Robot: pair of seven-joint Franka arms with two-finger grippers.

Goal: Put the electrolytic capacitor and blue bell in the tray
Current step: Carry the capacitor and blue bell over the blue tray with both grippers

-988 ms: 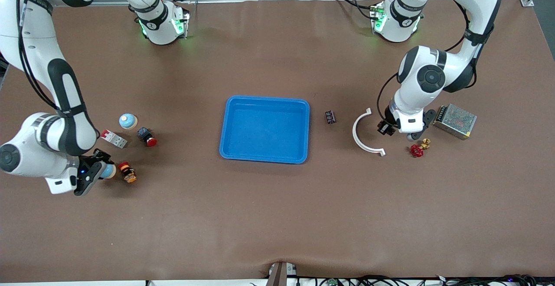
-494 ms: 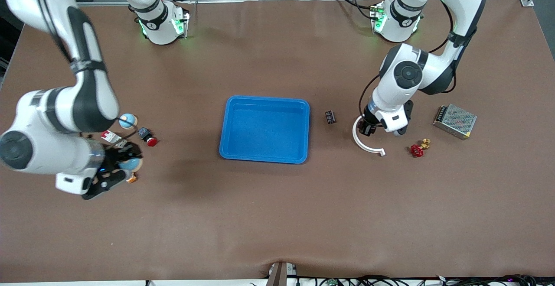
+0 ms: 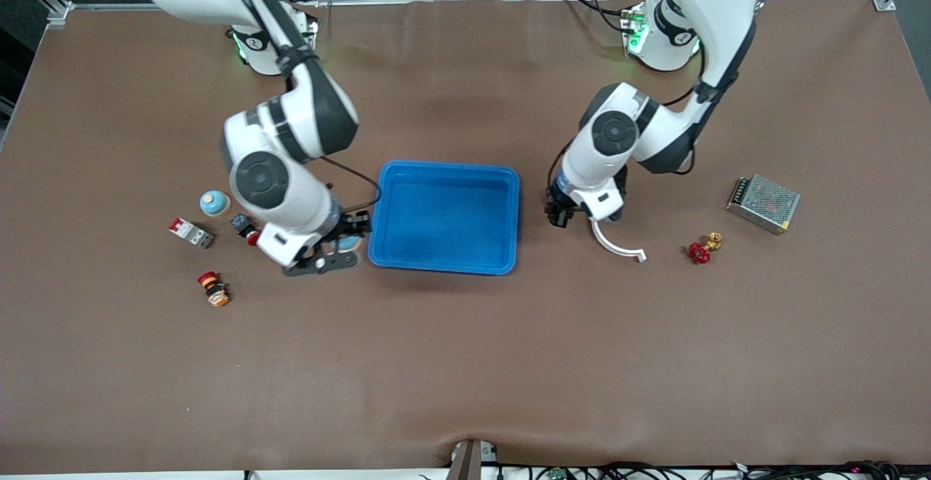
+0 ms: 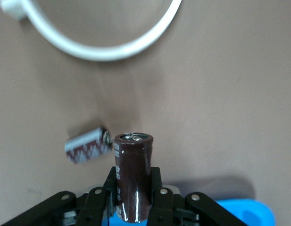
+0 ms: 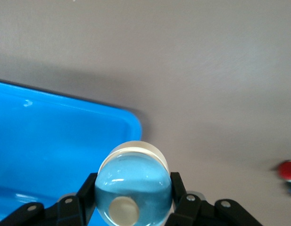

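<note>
The tray lies in the middle of the table, with nothing in it.

The right gripper hangs just beside the tray's rim toward the right arm's end of the table, over bare table. It is clamped on the blue bell, a pale blue dome with a cream knob and a light rim; in the front view only a sliver of it shows under the gripper.

The left gripper hangs over the table just off the tray's rim toward the left arm's end. It is closed on a dark brown capacitor, which stands out between its fingers. In its wrist view a second, smaller capacitor lies on its side on the table near the held one, with a white curved clamp close by. In the front view the clamp lies partly under the left arm.

Toward the right arm's end lie another blue bell, a red-and-white breaker, a red button and an orange button. Toward the left arm's end lie a red valve and a mesh power supply.
</note>
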